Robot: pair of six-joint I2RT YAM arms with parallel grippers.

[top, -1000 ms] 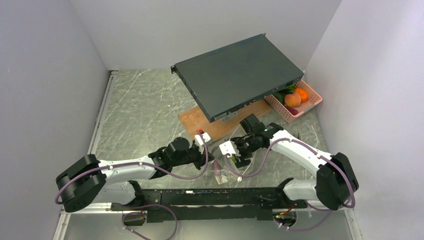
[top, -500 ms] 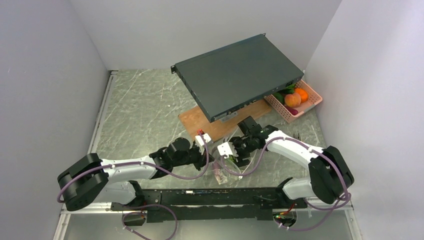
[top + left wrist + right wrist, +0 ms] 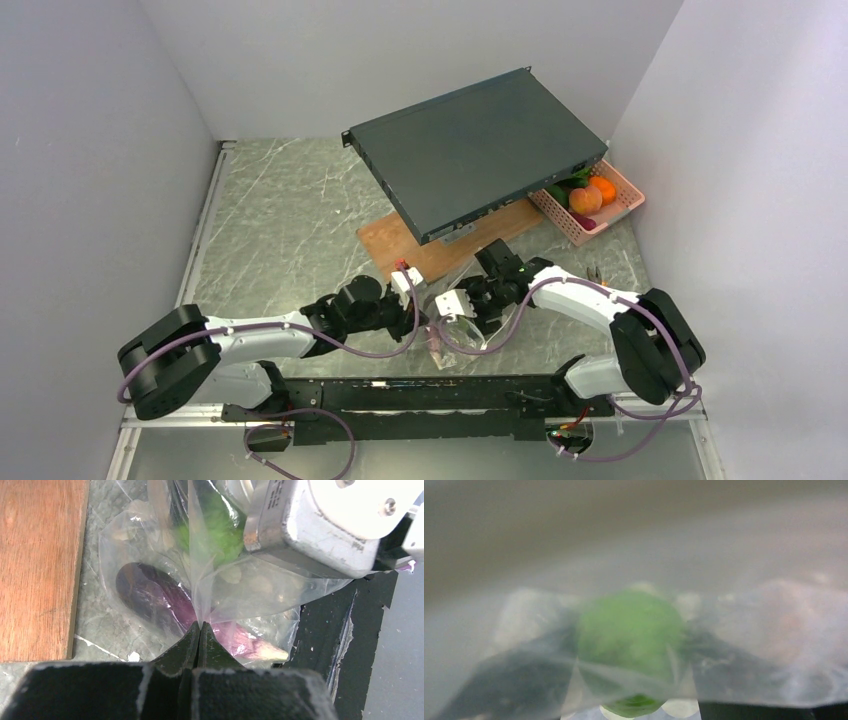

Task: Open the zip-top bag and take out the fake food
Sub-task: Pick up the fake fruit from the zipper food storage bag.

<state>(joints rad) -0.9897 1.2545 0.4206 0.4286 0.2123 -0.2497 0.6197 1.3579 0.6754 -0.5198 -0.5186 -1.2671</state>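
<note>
The clear zip-top bag (image 3: pixel 150 545) lies on the marble-patterned table near the front edge, also visible from above as the bag (image 3: pixel 446 340). Inside it are fake food pieces: a dark purple eggplant (image 3: pixel 150 597) with a pinkish end and a bright green piece (image 3: pixel 215 530). My left gripper (image 3: pixel 200 626) is shut, pinching a fold of the bag's film. My right gripper (image 3: pixel 629 655) is pushed against the bag with its jaws spread wide. The green piece (image 3: pixel 631 625) sits blurred between them behind the film; whether they touch it is unclear. From above, my left gripper (image 3: pixel 426 317) and right gripper (image 3: pixel 468 308) meet over the bag.
A wooden board (image 3: pixel 395 243) lies just behind the bag, with a large black flat case (image 3: pixel 475 150) propped over it. A pink lattice basket (image 3: pixel 628 188) holding more toy fruit stands at the back right. The black base rail (image 3: pixel 370 630) borders the bag's near side.
My right gripper has shifted left and forward onto the bag. The left gripper keeps its pinch in the same place.
</note>
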